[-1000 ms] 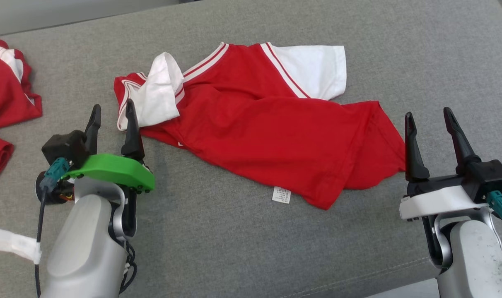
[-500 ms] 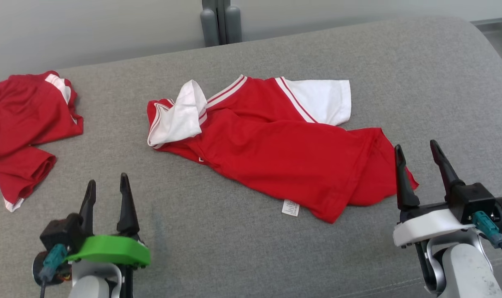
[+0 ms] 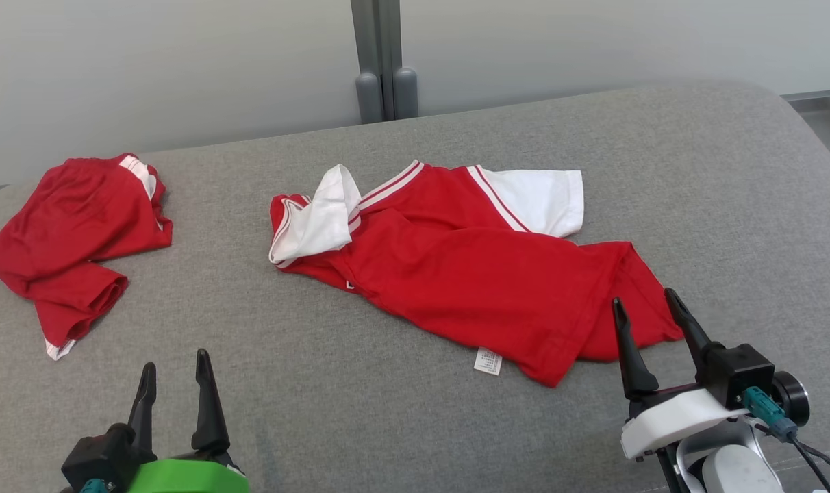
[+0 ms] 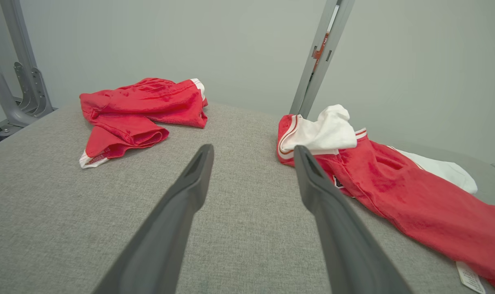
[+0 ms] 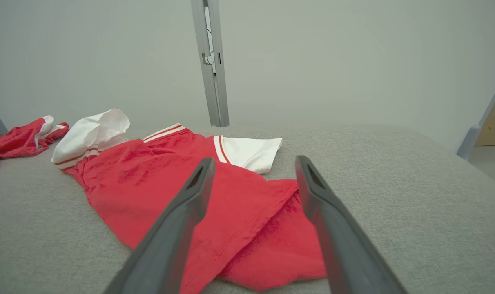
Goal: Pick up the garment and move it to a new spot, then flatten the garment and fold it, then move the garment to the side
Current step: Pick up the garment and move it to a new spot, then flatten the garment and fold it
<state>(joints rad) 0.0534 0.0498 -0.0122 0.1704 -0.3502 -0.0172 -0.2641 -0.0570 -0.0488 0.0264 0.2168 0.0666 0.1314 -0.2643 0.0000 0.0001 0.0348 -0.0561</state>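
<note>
Head view has tilted up since a second ago: the wall (image 3: 182,68) now shows and both hands sit lower. The left hand (image 3: 174,359), jaws wide at 7 o'clock, is now well apart from the shirt (image 3: 470,281). The right hand (image 3: 643,296), also wide, sits at 4 o'clock by the hem (image 3: 593,315). The shirt lies mid-cushion (image 3: 319,397), red and rumpled, one white sleeve (image 3: 319,219) flipped over, its label (image 3: 488,361) out at 6 o'clock.

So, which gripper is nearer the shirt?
Right. The right gripper is at the hem corner of the shirt; the left gripper is well short of its collar end, over the cushion.
</note>
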